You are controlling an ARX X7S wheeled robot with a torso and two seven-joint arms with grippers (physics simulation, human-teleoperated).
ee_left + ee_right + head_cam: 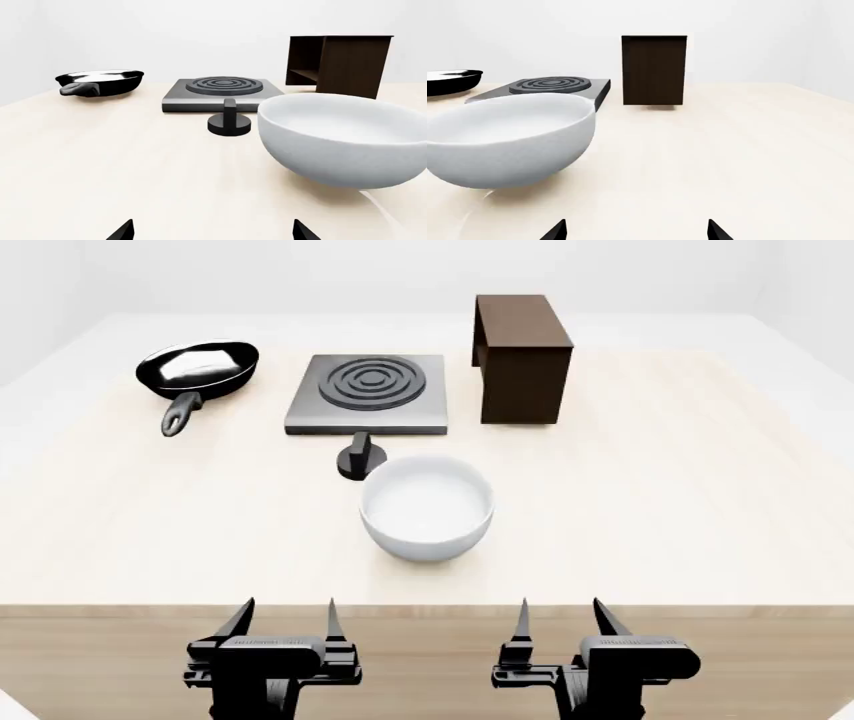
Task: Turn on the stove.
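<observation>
A pale wooden table (694, 520) fills the head view under blank white walls, its near edge running across the lower part of the frame.

The stove (366, 393) sits in the upper centre of that view – a flat grey square with a dark ring burner, which does not look lit. Upper right of it, close by but apart, stands a dark box (523, 355); at upper left lies a black pan (200, 368) with its handle pointing down-left. A white bowl (427, 506) sits at mid-frame, just below the stove.

Between stove and bowl is the knob (359, 459), a small black disc with a lever rising from it. In the head view the lever's long axis seems to run up-frame towards the stove; in the left wrist view the knob (229, 120) sits centre frame with the lever upright and narrow, so it appears edge-on to that camera. It looks just clear of the bowl's rim, though whether they touch I cannot tell.

The left gripper (282, 621) and right gripper (559, 620) hang at the bottom of the head view, off the table's near edge, each with fingers apart and holding nothing.

I judge the task not yet begun – the reach is the step in hand. The left gripper looks better placed; the next move calls for carrying it forward past the bowl's left side, then closing on or pushing the lever to swing it round. The bowl crowds the approach and could be knocked.
</observation>
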